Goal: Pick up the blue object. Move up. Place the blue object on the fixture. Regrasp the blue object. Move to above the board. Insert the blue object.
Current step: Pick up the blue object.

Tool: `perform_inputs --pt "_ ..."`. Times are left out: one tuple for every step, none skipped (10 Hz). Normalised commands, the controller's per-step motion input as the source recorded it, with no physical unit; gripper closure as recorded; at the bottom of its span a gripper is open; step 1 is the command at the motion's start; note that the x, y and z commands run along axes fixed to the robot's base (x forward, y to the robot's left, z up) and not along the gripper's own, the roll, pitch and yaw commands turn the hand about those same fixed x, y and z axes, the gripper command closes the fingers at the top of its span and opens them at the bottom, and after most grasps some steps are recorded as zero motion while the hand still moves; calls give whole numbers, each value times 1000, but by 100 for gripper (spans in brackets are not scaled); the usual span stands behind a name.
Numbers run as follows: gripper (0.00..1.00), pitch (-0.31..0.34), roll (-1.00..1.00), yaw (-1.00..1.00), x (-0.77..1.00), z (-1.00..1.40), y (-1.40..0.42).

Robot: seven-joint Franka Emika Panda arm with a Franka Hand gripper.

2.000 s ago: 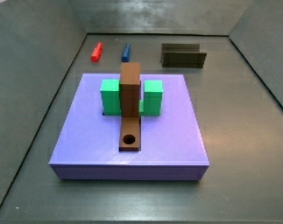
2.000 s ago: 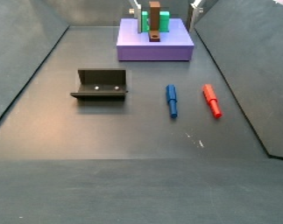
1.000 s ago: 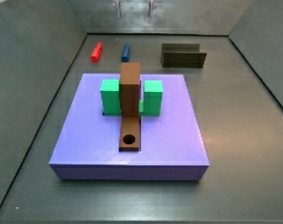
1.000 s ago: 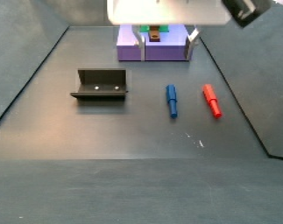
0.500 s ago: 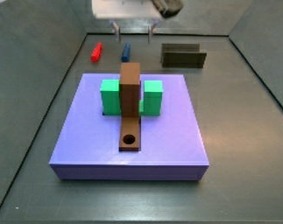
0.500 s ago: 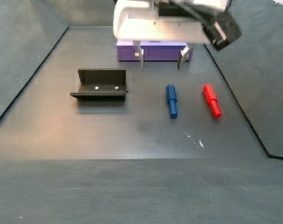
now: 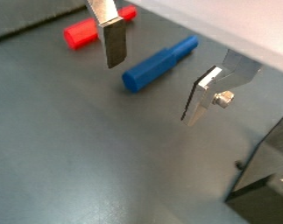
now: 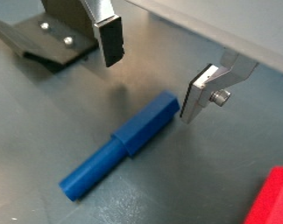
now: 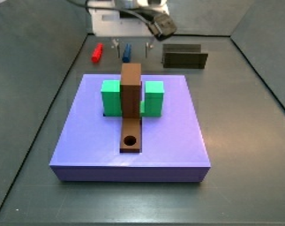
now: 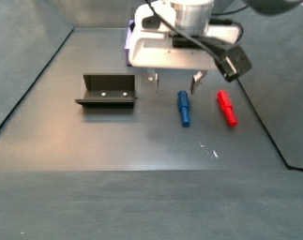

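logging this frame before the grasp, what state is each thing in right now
gripper: open, empty, above the blue peg near the back of the floor
blue peg: lying flat on the floor, not gripped
red peg: lying flat beside the blue peg, apart from it
fixture: standing on the floor, nothing in it
board: flat on the floor, brown bar's hole unfilled

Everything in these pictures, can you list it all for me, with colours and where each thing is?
Blue peg: one, blue, lying on the floor beside the red peg, under the open gripper.
Red peg: one, red, lying on the floor next to the blue peg.
Fixture: one, dark, standing on the floor apart from the pegs.
Board: one, purple, on the floor.
Brown bar: one, on the board, round hole near one end.
Green blocks: two, on either side of the bar.
Gripper: one, fingers silver, open, holding nothing, above the blue peg.
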Motion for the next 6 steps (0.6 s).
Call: perform_inputs --pt "0 0 0 -134 -17 0 194" --pt "0 -21 -7 -74 -29 3 151" --pt "0 -11 0 -57 -57 0 54" --pt "0 -30 0 0 -57 -80 0" --pt "0 -26 59 -49 -120 -286 0" --pt "0 -43 33 -71 -186 -374 46"
